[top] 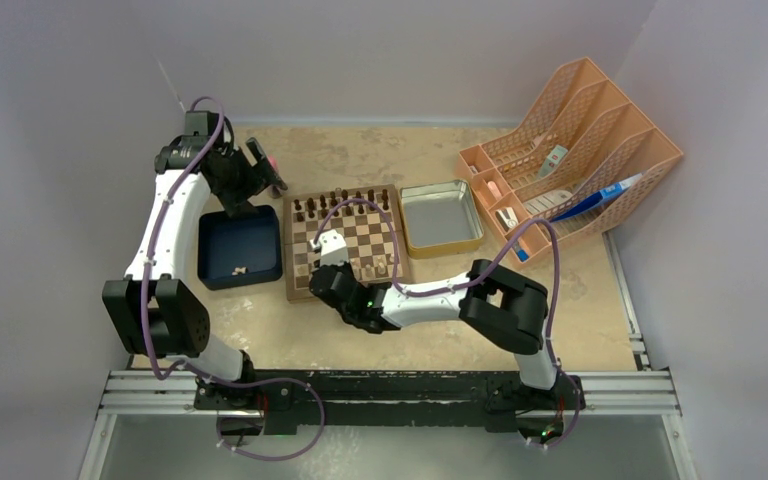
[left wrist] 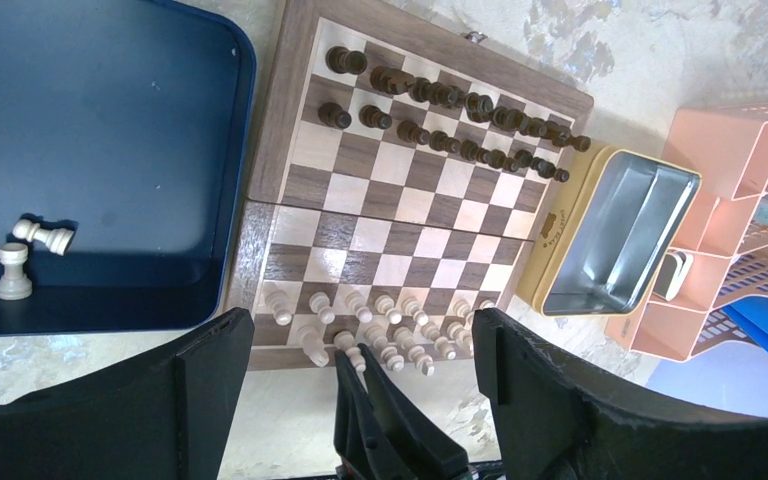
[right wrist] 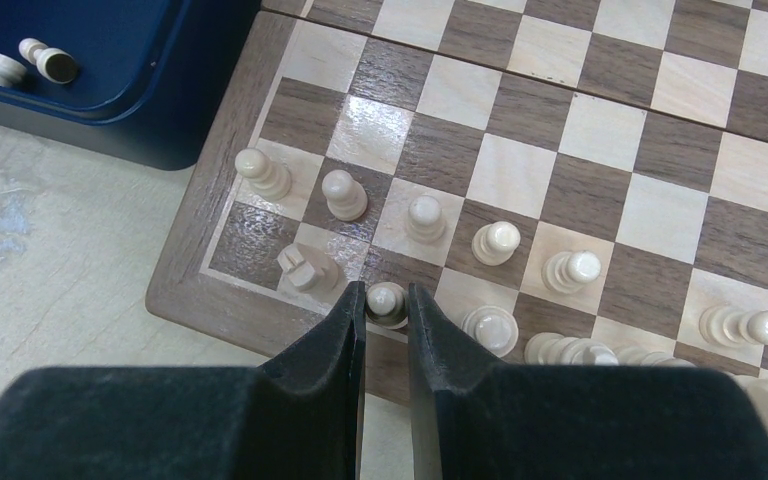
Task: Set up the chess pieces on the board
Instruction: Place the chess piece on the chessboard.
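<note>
Right wrist view — A: You are pinching a pale piece (right wrist: 387, 306) with the right gripper (right wrist: 386, 292), the jaws closing on its two sides high up, near its head. It is standing upright on the board (right wrist: 198, 245), in the row along the near edge. That is two squares in from the near-left corner, just beside another pale piece.

B: That high grip is making sense to me. You are giving the piece little room to tip, and the slim fingers are fitting between its neighbours without touching them. I cannot tell whether its base is resting on the square or hanging just above it.

A: Your left gripper (left wrist: 358, 322) is hanging wide open and holding nothing. It is raised high near the board's left edge, so it is leaving the right arm room to work.

B: It is also hovering close to the dark blue tray (left wrist: 110, 110), which is lying on the bench against the board's left edge. Two pale pieces are waiting by the tray's near edge, one upright (left wrist: 13, 270) and one on its side (left wrist: 48, 237). In my judgement you are being set up to fetch those next.

A: The dark pieces (left wrist: 440, 110) are filling two rows along the far edge, so the pale side is looking like what is left.
</note>
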You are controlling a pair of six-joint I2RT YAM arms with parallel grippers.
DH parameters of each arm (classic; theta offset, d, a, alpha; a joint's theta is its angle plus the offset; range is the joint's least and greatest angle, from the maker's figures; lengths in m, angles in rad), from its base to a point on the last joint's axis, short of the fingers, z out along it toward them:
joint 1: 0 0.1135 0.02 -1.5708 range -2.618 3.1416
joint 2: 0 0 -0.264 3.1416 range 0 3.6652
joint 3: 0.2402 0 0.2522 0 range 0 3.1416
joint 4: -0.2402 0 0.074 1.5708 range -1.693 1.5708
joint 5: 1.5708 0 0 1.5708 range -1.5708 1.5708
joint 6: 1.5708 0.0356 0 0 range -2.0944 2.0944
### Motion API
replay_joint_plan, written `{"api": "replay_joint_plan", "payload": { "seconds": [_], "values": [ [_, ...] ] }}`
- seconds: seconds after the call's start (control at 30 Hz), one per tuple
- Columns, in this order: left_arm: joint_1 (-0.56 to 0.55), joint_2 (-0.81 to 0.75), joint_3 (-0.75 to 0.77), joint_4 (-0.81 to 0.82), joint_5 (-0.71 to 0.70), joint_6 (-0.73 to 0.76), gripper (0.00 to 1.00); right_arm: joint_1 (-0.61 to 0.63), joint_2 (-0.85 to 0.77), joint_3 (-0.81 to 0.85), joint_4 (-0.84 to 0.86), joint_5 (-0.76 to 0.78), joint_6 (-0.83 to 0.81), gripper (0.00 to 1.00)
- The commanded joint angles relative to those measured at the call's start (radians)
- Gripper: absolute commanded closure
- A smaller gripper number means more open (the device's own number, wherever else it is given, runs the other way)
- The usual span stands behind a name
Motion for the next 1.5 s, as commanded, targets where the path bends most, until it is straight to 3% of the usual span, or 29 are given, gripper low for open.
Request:
{"api": "replay_joint_plan", "payload": {
  "seconds": [0.0,0.97,1.1,1.27,1.47],
  "values": [
    [0.007,0.010,0.063,0.013,0.018,-0.014,0.20,0.005,0.012,0.012,0.007,0.037,0.009,0.92],
    [0.007,0.014,0.079,0.020,0.034,0.013,0.21,0.004,-0.005,0.034,-0.009,0.049,0.000,0.70],
    [0.007,0.016,0.079,0.022,0.048,0.014,0.21,0.004,-0.019,0.030,0.008,0.043,-0.013,0.72],
    [0.006,0.016,0.079,0.024,0.058,0.015,0.21,0.004,-0.012,0.040,0.009,0.040,-0.018,0.81],
    [0.005,0.019,0.080,0.024,0.066,0.018,0.21,0.005,0.005,0.055,0.002,0.038,-0.015,0.82]
  ]
}}
